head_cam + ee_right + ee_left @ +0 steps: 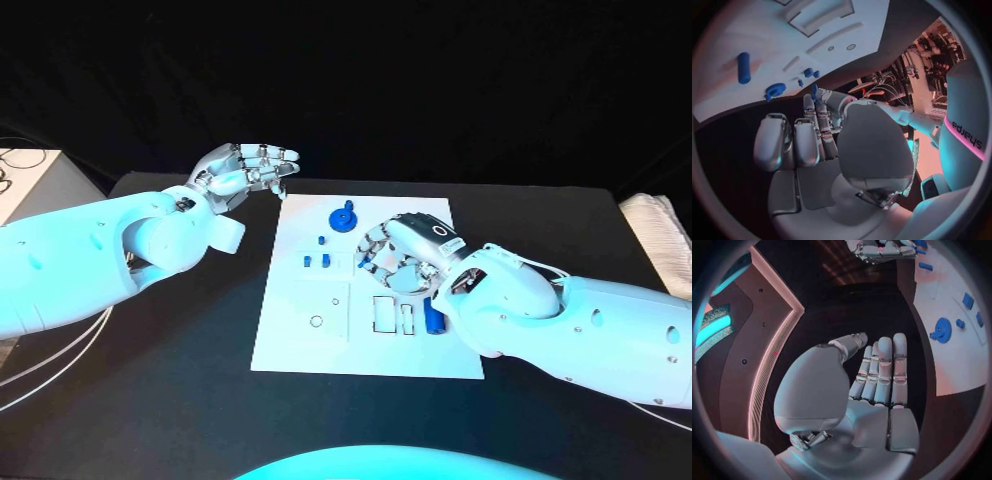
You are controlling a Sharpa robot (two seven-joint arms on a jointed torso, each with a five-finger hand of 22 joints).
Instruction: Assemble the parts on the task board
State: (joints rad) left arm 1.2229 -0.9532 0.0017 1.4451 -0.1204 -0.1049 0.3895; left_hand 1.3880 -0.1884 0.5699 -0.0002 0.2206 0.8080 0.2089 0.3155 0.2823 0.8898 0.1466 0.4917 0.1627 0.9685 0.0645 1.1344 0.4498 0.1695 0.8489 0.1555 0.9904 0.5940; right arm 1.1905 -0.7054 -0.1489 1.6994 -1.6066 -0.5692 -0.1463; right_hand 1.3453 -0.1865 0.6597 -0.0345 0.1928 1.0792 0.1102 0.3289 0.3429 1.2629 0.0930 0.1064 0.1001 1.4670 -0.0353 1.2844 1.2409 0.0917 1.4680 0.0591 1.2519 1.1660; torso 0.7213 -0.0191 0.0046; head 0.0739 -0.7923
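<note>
The white task board (296,345) lies in the middle of the black table. A blue gear (342,218) stands near its far edge, with three small blue parts (319,250) just in front of it. A blue cylinder (433,318) lies by a rectangular recess (384,313). My right hand (404,250) is well above the board's middle, fingers curled down. In the right wrist view its thumb and a finger pinch a small blue part (814,89); the gear (774,91) and cylinder (743,67) lie beyond. My left hand (245,168) hovers off the board's far left corner, holding nothing, fingers straight (879,370).
A white box (29,180) with cables stands at the table's far left. A pale folded cloth (661,235) lies at the right edge. The board has a small ring hole (316,321) near its left side. Bare black table surrounds the board.
</note>
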